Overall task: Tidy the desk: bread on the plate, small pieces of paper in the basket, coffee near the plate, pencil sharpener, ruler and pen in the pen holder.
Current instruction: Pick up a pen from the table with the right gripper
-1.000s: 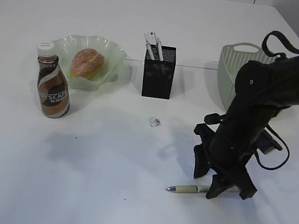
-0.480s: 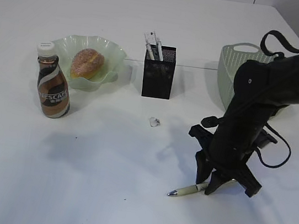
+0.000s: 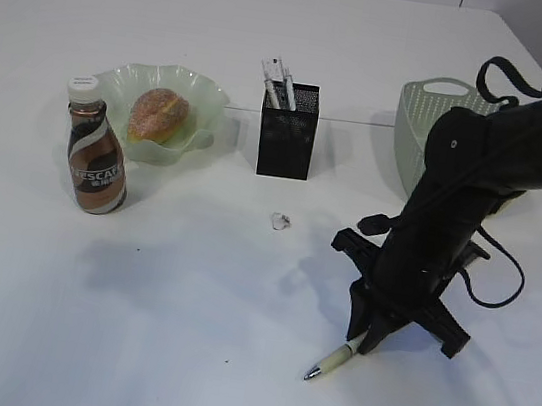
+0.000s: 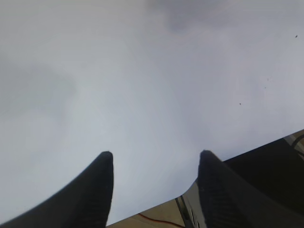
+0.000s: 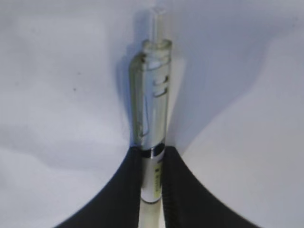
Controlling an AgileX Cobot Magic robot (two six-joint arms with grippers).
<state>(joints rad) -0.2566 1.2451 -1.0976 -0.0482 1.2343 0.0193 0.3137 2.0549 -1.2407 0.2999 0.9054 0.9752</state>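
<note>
My right end effector [image 3: 366, 330] pinches the cream pen with a clear plastic top [image 3: 334, 360], which slants down to the big white surface [image 3: 182, 332]. My left end effector [image 4: 154, 159] is wide and holds nothing. The black mesh pen holder [image 3: 288, 131] stands well apart, behind.

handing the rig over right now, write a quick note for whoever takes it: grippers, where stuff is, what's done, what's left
Right gripper: jaws closed on the pen, low over the desk. The pen slants down, tip at the surface.
Left gripper: jaws open, nothing between them, over bare desk; not seen in the exterior view.
Done: bread sits in the plate; coffee stands just in front of the plate; several items already stick out of the pen holder.
Left: carry the pen to the pen holder. One small piece of paper lies in front of the holder and must go in the basket, rear right.
</note>
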